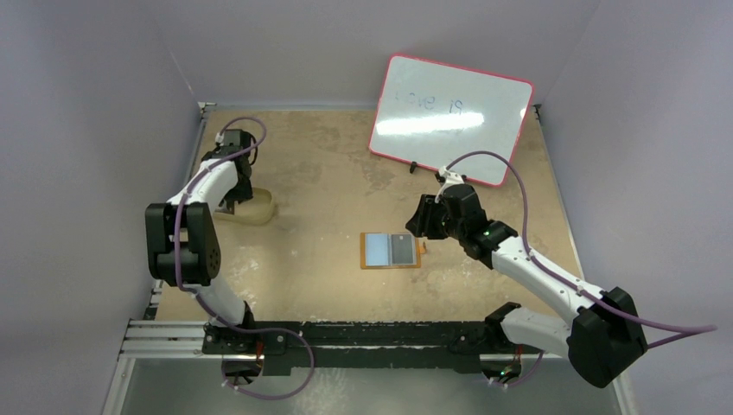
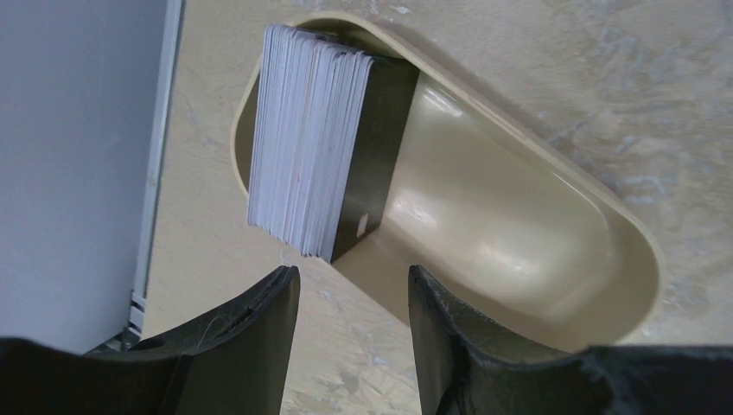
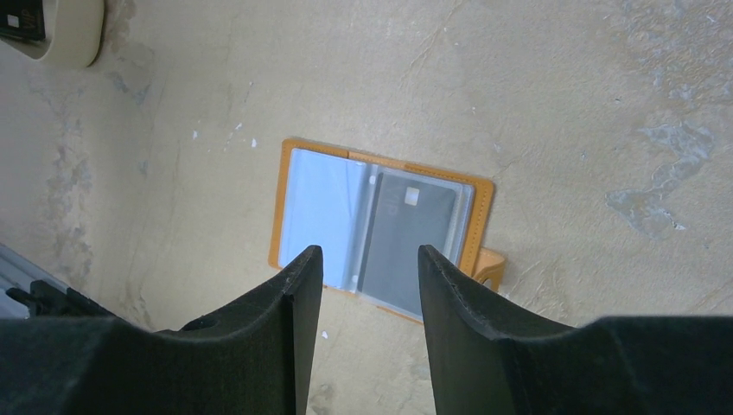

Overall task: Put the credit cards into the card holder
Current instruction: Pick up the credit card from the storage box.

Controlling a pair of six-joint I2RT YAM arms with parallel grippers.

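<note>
Top view: a mottled tan table [image 1: 328, 173] was recorded, with the card holder [image 1: 391, 251] laid open and flat near its middle, one pale page and one dark page shown; a beige tray [image 1: 262, 212] was noted toward the left edge, well apart from the holder, with the left arm [image 1: 207, 186] bent over it; the right arm [image 1: 519, 259] was reached in from the right, its head just beside the holder's right edge; a pink-rimmed whiteboard [image 1: 449, 117] was propped at the far side. Left wrist view: the credit cards [image 2: 302, 138] were seen as a thick pale stack stood on edge at one end of the tray, a dark slab [image 2: 376, 147] set against the stack's face; the left gripper [image 2: 353, 281] was held near the stack, jaws parted, nothing gripped. Right wrist view: the right gripper [image 3: 370, 259] was poised above the open holder, jaws moderately apart and empty; a dark card [image 3: 406, 238] was lodged in the right clear sleeve, a pale blue panel [image 3: 324, 212] in the left, the snap tab [image 3: 489, 266] projecting at the right edge
</note>
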